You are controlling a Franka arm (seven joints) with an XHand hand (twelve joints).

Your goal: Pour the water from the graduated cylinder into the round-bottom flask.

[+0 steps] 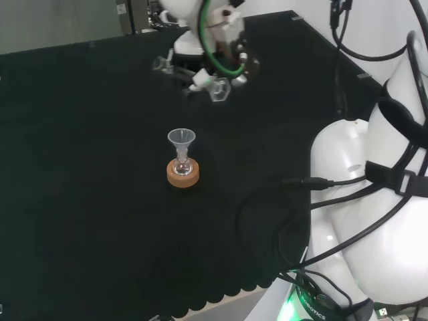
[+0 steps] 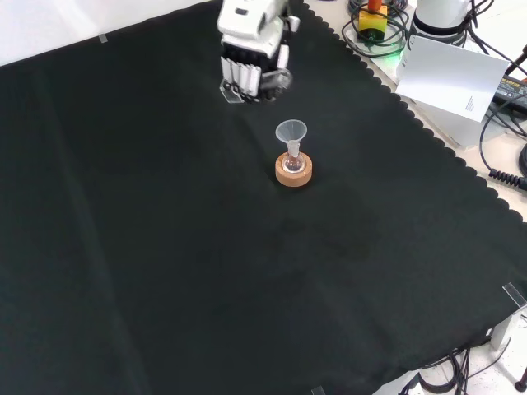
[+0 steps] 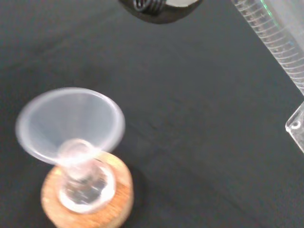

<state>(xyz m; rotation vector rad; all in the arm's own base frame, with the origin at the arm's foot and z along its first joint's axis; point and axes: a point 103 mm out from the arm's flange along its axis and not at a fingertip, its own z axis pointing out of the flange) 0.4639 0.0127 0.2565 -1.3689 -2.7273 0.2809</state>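
Observation:
A small round-bottom flask (image 1: 182, 165) stands upright in a cork ring (image 1: 182, 176) mid-cloth, with a clear funnel (image 1: 181, 139) in its neck. The hand (image 1: 202, 59) hovers above the cloth, beyond the flask in the head view, shut on the clear graduated cylinder (image 1: 190, 75), which lies tilted, its hexagonal foot (image 1: 219, 90) lower right. In the front view the hand (image 2: 251, 56) hangs up and left of the funnel (image 2: 291, 132) and cork ring (image 2: 294, 174). The wrist view has the funnel (image 3: 71, 121) and the ring (image 3: 116, 202) close, and the cylinder's marked tube (image 3: 278, 35) apart from them. Whether the cylinder holds water I cannot tell.
The arm's white links (image 1: 374, 200) with black cables rise at the right of the head view. In the front view the cloth's scalloped edge (image 2: 428, 136) runs down the right, with a white card (image 2: 457, 78) and cables beyond it.

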